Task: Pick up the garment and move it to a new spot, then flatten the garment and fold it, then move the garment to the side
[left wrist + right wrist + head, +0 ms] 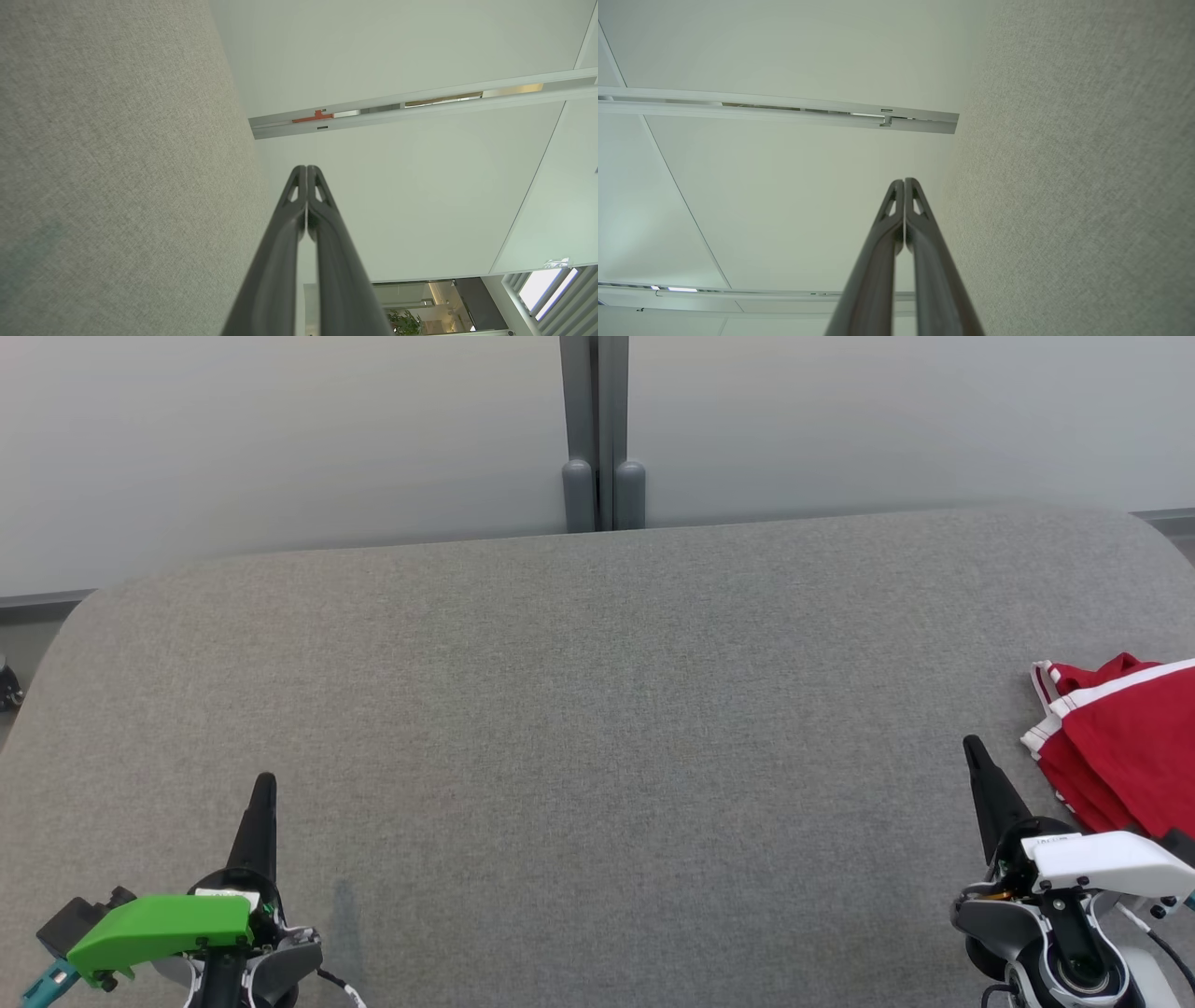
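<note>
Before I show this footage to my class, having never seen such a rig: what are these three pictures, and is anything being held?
This is a wheeled robot with two arms. The wide picture comes from its head, looking down on a grey fabric-covered table. The other two come from cameras on each wrist, looking along that arm's two long dark fingers. A bunched red garment with white stripes lies at the table's right edge, near the right arm's fingers. Both pairs of jaws are shut and hold nothing.
</note>
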You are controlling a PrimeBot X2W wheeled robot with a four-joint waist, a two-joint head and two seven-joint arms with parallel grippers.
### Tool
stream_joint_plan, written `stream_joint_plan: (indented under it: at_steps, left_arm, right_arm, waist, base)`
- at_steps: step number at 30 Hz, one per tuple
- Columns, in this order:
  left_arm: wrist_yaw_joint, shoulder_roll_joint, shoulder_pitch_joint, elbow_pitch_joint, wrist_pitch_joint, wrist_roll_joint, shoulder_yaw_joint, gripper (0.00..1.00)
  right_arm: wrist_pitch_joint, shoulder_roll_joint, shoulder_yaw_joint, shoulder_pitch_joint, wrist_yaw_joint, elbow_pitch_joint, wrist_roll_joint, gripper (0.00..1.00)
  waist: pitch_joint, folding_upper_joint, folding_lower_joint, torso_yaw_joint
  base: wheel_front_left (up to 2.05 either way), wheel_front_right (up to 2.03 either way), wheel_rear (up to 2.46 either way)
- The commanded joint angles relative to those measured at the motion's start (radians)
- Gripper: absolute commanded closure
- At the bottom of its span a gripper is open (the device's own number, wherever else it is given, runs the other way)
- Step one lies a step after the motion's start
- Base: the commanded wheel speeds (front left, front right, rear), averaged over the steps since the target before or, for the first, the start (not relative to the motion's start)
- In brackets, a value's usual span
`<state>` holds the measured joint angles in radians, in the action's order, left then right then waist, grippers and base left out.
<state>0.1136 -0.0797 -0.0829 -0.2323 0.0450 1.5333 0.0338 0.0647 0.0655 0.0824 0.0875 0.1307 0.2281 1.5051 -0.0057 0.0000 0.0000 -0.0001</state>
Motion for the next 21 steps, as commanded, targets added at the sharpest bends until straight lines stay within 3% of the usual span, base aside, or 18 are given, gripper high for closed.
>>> stream_joint_plan:
  at_steps: [1, 21]
  left_arm:
    - [0.006, -0.004, -0.019, -0.001, 0.008, 0.021, 0.010, 1.00]
    - [0.021, 0.002, -0.029, -0.012, 0.042, 0.113, 0.048, 1.00]
  right_arm:
    - [0.009, 0.000, 0.004, 0.013, 0.000, 0.003, 0.020, 1.00]
    - [0.039, -0.003, 0.017, 0.023, 0.000, 0.018, 0.122, 1.00]
  waist:
    - [0.001, 0.0000, 0.0000, 0.000]
    - [0.009, 0.0000, 0.0000, 0.000]
  base:
    - [0.00, 0.00, 0.00]
    - [0.00, 0.00, 0.00]
